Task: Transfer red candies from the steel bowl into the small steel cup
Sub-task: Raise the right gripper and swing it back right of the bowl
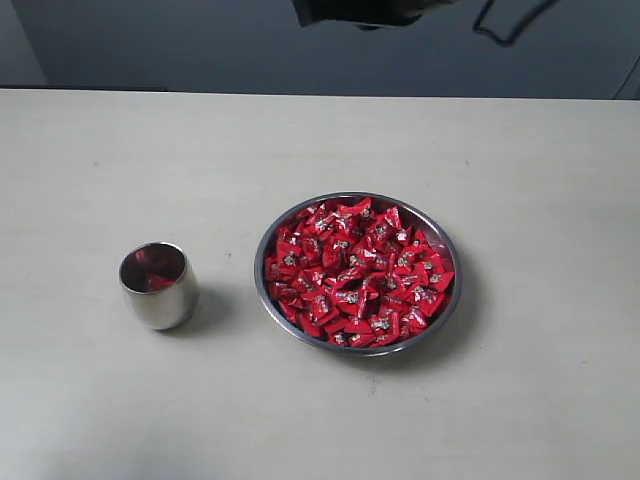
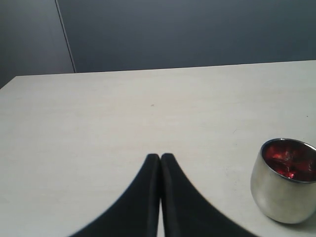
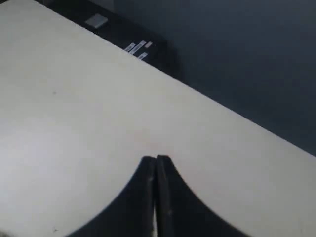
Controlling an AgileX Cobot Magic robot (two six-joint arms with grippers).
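Viewing the exterior camera from the near edge outward: pale, off-white table top [image 1: 120, 160], bare along the near side.

Mid-table, two task items at roughly equal depth:
- Small handleless cup of polished steel with rounded sides [image 1: 160, 300], upright, at 9 o'clock from the bowl, clearly apart from it. Its interior shows red.
- Wide, shallow round bowl of shiny steel [image 1: 430, 222], thin rim, at 3 o'clock from the cup. It is heaped with many small candies in shiny red wrappers with silvery marks [image 1: 355, 275]. The pile covers nearly the whole floor of the bowl. A sliver of bare steel wall shows at about 1 o'clock. No candy lies on the table.

Beyond the bowl, toward 12 o'clock: open table, then the far edge against a dark wall. The dark right gripper sits at the upper frame edge, cut off.

Only the right gripper appears in the exterior view.

Left wrist camera: left gripper [image 2: 160, 158], black fingers pressed tip to tip, nothing between them, above bare table. The cup [image 2: 276, 190] stands near the tips without touching them, with crinkled red pieces [image 2: 286, 165] inside; count not readable.

Right wrist camera: right gripper [image 3: 156, 160], fingers likewise closed together and empty, over bare table. Past the table edge, a dark unit with small labels [image 3: 118, 29].
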